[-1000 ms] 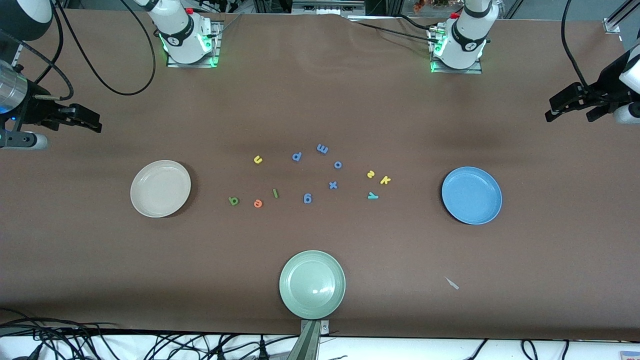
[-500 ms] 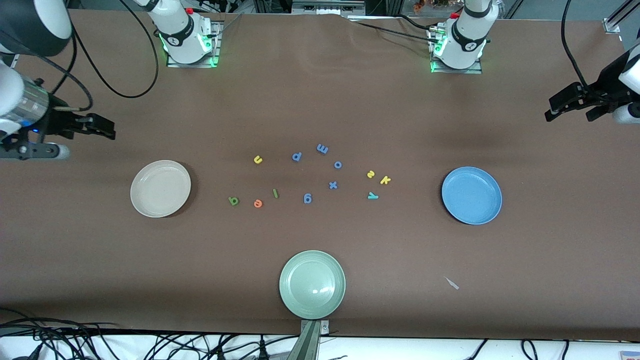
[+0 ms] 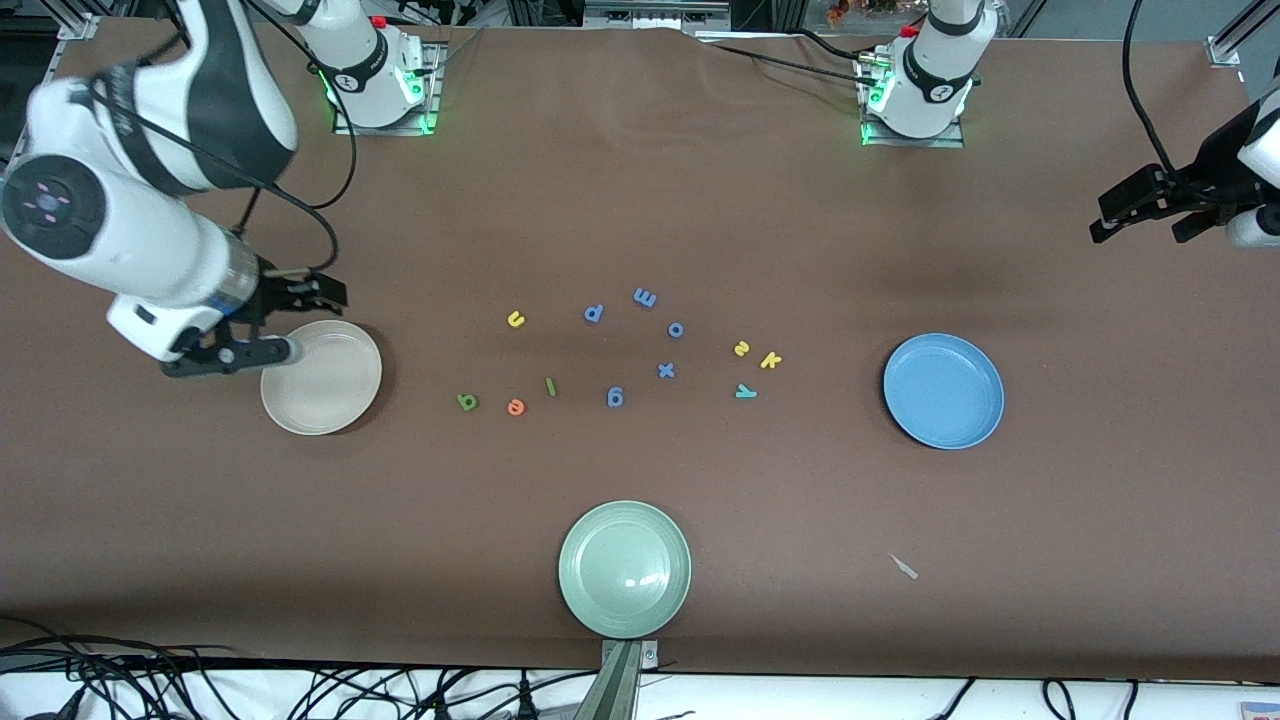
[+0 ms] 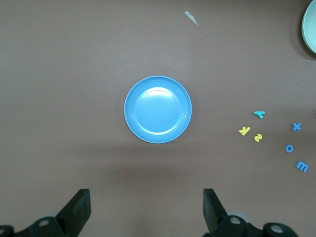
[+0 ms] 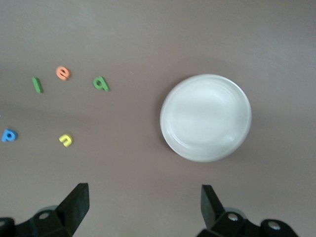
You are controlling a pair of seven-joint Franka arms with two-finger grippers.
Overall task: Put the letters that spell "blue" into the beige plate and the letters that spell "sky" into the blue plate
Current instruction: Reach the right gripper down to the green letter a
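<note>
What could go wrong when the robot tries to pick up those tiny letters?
1. The yellow s and yellow k lie very close together, so grabbing one might knock the other away.
2. The yellow u sits near blue letters like the blue p; a blue one could get picked by mistake.
3. The open right gripper is still well above the beige plate rim but might bump it on the way down; the open left gripper waits at the table's end.

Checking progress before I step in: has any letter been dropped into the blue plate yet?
No, the blue plate lies empty in the left wrist view, with the yellow s, yellow k and teal y beside it on the table.
</note>
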